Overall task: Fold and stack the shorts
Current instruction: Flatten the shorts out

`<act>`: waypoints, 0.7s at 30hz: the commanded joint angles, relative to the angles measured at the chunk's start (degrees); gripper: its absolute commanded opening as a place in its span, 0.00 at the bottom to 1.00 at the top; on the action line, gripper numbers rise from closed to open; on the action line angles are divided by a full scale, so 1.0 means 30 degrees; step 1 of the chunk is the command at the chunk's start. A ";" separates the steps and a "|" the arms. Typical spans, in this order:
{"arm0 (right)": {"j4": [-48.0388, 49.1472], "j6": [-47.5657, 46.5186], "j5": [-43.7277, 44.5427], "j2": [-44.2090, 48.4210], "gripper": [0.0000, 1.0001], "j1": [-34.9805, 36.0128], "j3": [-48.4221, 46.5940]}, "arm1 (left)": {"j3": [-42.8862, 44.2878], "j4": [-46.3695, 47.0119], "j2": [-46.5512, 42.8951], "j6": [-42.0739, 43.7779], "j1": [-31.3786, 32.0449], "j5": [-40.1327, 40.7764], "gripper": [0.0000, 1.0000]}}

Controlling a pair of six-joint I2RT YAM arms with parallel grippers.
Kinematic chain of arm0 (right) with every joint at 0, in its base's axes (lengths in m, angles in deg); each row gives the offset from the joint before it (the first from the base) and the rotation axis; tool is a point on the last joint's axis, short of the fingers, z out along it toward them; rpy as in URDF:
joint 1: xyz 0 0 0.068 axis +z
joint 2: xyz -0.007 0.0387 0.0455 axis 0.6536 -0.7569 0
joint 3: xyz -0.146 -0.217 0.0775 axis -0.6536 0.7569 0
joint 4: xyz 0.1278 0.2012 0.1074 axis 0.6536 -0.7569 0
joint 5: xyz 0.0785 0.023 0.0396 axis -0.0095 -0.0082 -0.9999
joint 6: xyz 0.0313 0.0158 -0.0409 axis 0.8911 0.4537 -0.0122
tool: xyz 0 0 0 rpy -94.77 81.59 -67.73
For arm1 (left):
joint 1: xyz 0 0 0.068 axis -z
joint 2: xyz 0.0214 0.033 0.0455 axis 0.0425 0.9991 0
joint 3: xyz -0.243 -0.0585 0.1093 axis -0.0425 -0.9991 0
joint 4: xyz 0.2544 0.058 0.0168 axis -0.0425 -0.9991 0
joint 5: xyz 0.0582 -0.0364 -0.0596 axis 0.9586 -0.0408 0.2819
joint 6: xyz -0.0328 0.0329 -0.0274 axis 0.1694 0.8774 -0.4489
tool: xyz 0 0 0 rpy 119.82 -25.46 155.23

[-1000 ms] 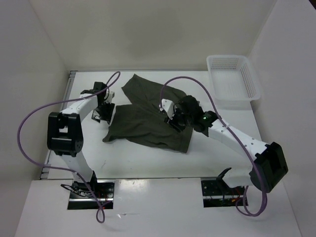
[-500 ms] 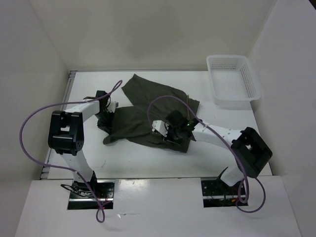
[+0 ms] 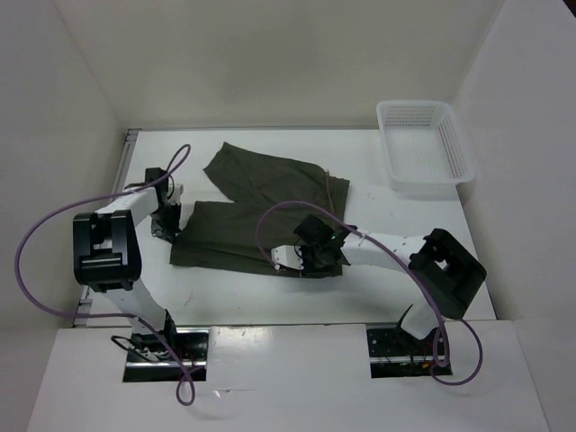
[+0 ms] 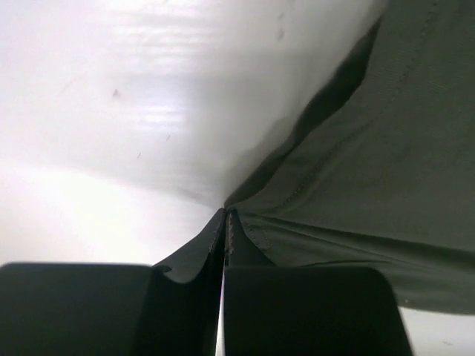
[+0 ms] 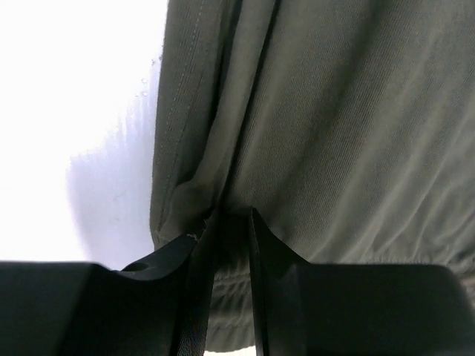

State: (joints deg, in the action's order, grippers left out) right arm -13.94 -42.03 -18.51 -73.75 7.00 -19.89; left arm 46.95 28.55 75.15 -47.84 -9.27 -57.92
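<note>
The olive shorts (image 3: 256, 211) lay spread on the white table (image 3: 378, 288) between my arms, well apart from the white mesh basket (image 3: 423, 148) at the far right corner. My left gripper (image 4: 225, 225) was pinched tight on the cloth's left corner, low over the tabletop. My right gripper (image 5: 230, 222) nipped a bunched fold at the near right hem, its fingers nearly together.
</note>
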 commanded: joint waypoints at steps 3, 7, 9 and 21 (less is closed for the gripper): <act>-0.2965 -0.1857 0.2119 -0.0516 0.28 -0.0029 0.1571 | -0.0100 -0.0647 -0.2583 0.0229 -0.1004 -0.0152 0.03; -0.2146 -0.1449 0.2588 -0.0135 0.28 -0.0029 0.0672 | 0.0803 -0.1355 -0.2823 0.0229 -0.0362 -0.2067 0.50; -0.1941 -0.1010 0.2354 0.0303 0.28 -0.0029 -0.0673 | 0.1595 -0.1355 -0.2095 0.0229 -0.0360 -0.2825 0.56; 0.0141 0.3207 -0.1247 0.2241 0.30 -0.0642 -0.4312 | 0.7195 -0.0243 0.3563 0.0229 0.1015 -0.4322 0.59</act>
State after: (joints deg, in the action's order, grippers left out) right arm -16.36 -37.68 -19.12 -67.83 6.61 -29.69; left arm 67.63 27.90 84.40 -47.38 -8.22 -67.64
